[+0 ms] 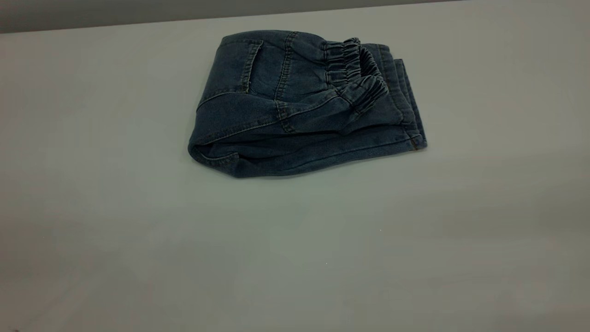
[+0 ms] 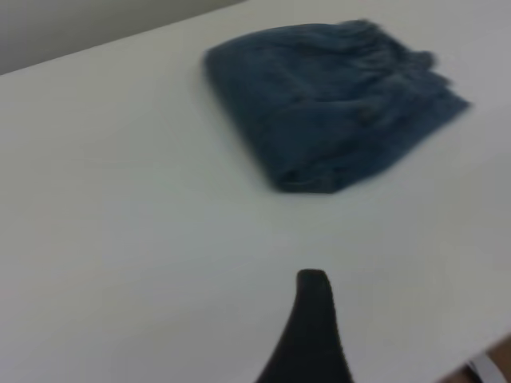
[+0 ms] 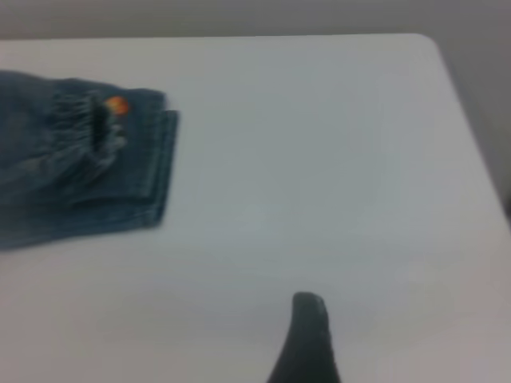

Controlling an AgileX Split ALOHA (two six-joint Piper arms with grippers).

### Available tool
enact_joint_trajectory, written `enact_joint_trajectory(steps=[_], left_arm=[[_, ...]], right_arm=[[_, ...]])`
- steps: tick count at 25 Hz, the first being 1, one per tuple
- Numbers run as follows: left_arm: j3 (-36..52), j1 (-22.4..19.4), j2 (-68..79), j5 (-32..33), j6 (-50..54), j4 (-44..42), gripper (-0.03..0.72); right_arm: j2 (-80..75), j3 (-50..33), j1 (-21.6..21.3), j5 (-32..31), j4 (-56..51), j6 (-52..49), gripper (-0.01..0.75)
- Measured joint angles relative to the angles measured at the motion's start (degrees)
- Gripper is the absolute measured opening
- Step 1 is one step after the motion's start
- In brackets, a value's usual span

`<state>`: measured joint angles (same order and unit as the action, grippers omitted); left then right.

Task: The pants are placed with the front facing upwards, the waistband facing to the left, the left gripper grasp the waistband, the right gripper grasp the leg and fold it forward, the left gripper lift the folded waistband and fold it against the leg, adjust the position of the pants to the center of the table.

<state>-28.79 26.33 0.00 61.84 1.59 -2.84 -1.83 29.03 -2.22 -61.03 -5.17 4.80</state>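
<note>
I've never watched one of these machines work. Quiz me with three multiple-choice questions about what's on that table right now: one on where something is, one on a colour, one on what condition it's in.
1. Where does the gathered waistband lie?
A. On top of the folded pants, toward the exterior view's right
B. Hanging over the table's near edge
C. Tucked out of sight underneath

2. What colour are the pants?
A. Red
B. Blue denim
C. White

3. What condition are the pants in?
A. Spread flat, both legs open
B. Held in the air
C. Folded into a compact bundle lying on the table

Answers:
1. A, the ruched band sits on the upper layer over the leg hems.
2. B, stitched blue denim shows in every view.
3. C, stacked layers rest on the tabletop with no gripper touching them.
</note>
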Motion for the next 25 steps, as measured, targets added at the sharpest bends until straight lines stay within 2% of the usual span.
enact_joint_trajectory(steps=[4, 8, 11, 19, 25], left_arm=[[0.00, -9.82, 0.00, 0.00, 0.00, 0.00, 0.562], [0.00, -20.15, 0.00, 0.00, 0.00, 0.00, 0.562], [0.00, -24.67, 0.00, 0.00, 0.00, 0.00, 0.562], [0.00, -26.81, 0.00, 0.00, 0.00, 0.00, 0.562], [0.00, -26.84, 0.00, 0.00, 0.00, 0.00, 0.562]], right_arm=[[0.00, 0.00, 3.52, 0.00, 0.00, 0.00, 0.510], [1.17, 0.00, 3.37, 0.00, 0.00, 0.00, 0.510], [1.88, 0.00, 3.37, -0.08, -0.05, 0.00, 0.510], [1.83, 0.00, 3.37, -0.08, -0.10, 0.00, 0.510], [1.83, 0.00, 3.37, -0.08, -0.16, 0.00, 0.510]])
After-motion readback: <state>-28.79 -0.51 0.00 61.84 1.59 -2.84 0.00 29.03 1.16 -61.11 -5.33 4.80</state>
